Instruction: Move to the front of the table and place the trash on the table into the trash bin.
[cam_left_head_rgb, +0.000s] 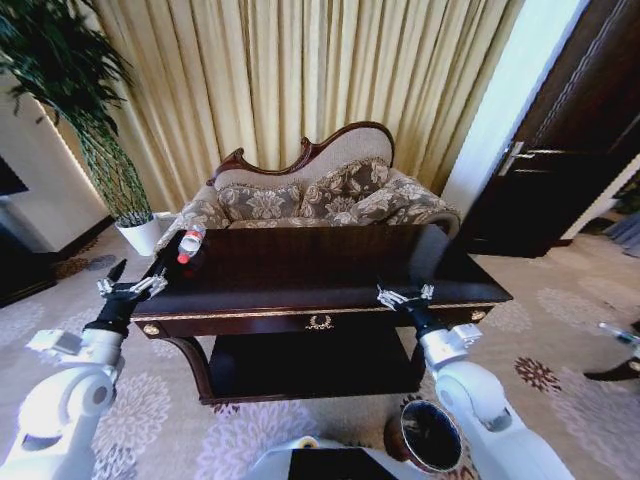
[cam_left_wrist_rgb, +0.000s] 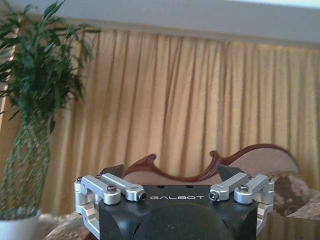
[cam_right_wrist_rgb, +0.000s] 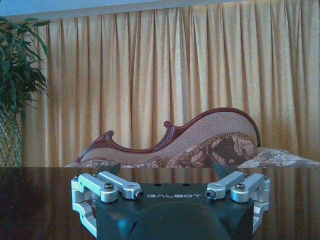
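- A tall potted plant (cam_left_head_rgb: 75, 110) in a white pot (cam_left_head_rgb: 140, 235) stands at the far left, in front of the gold curtain (cam_left_head_rgb: 300, 80).
- The left gripper (cam_left_head_rgb: 130, 282) hovers at the table's left front corner, just off the edge, its fingers spread apart with nothing between them; the left wrist view shows the same wide-open stance, looking toward the curtain and plant.
- A clear plastic bottle with a red cap (cam_left_head_rgb: 190, 244) lies on its side on the far left corner of the table top, near the left gripper but apart from it.
- The long dark glossy table (cam_left_head_rgb: 330, 265) with gold trim and a gold emblem (cam_left_head_rgb: 319, 322) on its drawer sits straight ahead, its lower shelf below.
- The carved-back patterned sofa (cam_left_head_rgb: 320, 195) stands just behind the table.
- The right gripper (cam_left_head_rgb: 404, 296) rests over the table's front edge, right of the emblem, fingers parted and holding nothing; its wrist view looks across the table top to the sofa.
- The round coppery trash bin (cam_left_head_rgb: 428, 436) stands on the carpet beside the right arm, near the robot's base.
- A dark door (cam_left_head_rgb: 560, 140) is at the far right.
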